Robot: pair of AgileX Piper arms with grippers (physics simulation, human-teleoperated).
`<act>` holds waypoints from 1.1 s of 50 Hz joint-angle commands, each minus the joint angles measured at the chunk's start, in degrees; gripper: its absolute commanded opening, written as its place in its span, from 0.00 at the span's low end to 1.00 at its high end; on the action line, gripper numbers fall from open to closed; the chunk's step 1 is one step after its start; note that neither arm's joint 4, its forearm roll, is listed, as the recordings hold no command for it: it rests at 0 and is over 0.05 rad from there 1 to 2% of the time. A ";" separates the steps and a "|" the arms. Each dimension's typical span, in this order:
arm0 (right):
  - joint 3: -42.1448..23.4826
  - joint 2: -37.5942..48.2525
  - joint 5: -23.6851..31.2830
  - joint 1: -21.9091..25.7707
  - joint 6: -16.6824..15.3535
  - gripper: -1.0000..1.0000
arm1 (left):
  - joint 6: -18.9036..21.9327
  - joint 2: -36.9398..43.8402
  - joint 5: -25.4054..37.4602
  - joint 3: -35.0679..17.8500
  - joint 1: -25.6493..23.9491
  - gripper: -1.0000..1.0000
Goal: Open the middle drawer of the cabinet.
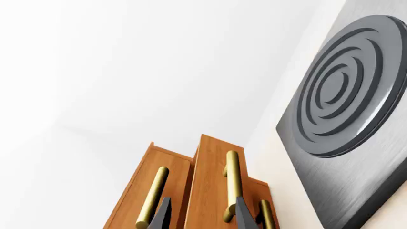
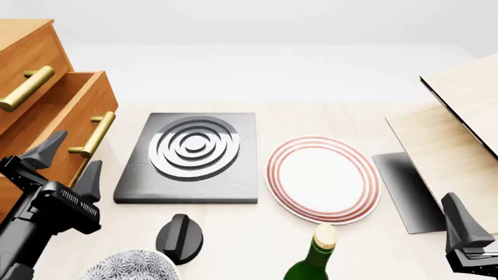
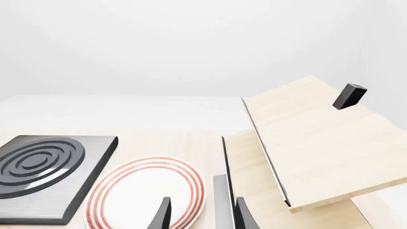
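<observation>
The near edge of the front view cuts off a patterned bowl (image 2: 128, 265), a green bottle (image 2: 315, 256) and most of the right end effector (image 2: 465, 236), of which one dark finger shows there. The lowest drawer is partly in view. The cabinet (image 2: 27, 46) stands at the surface's (image 2: 327, 119) far left, cropped by the frame. Its middle drawer (image 2: 74, 111) is orange-brown wood with a brass bar handle (image 2: 97, 134) and juts out beyond the top drawer (image 1: 137, 191). The left end effector (image 2: 66, 163) has its fingers apart, straddling the near end of that handle; contact cannot be confirmed. The right end effector's fingers are apart in its wrist view, holding nothing, above a red-rimmed plate (image 2: 323, 178). A dark hob (image 2: 190, 154) lies between cabinet and plate.
</observation>
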 commanded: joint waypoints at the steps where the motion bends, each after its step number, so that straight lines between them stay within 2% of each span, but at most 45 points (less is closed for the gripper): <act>1: 0.01 -0.17 0.02 0.03 0.12 1.00 | -0.92 -3.94 -0.27 1.85 -1.94 1.00; 28: 0.01 -0.19 0.02 0.04 0.12 1.00 | -3.34 -10.65 0.82 1.95 -6.28 1.00; 35: 0.01 -0.17 0.02 0.05 0.12 1.00 | -5.35 -30.69 19.16 1.94 -7.18 1.00; 43: 0.01 -0.19 0.02 0.04 0.12 1.00 | -7.50 -45.41 32.44 1.71 -7.27 1.00; 44: 0.01 -0.19 0.02 0.04 0.12 1.00 | -8.61 -48.95 37.09 0.36 -7.01 1.00; 51: 0.01 -0.18 0.02 0.04 0.12 1.00 | -10.63 -56.96 47.34 -2.93 -6.76 1.00; 55: 0.01 -0.18 0.02 0.04 0.11 1.00 | -11.46 -59.78 50.51 -4.51 -6.86 1.00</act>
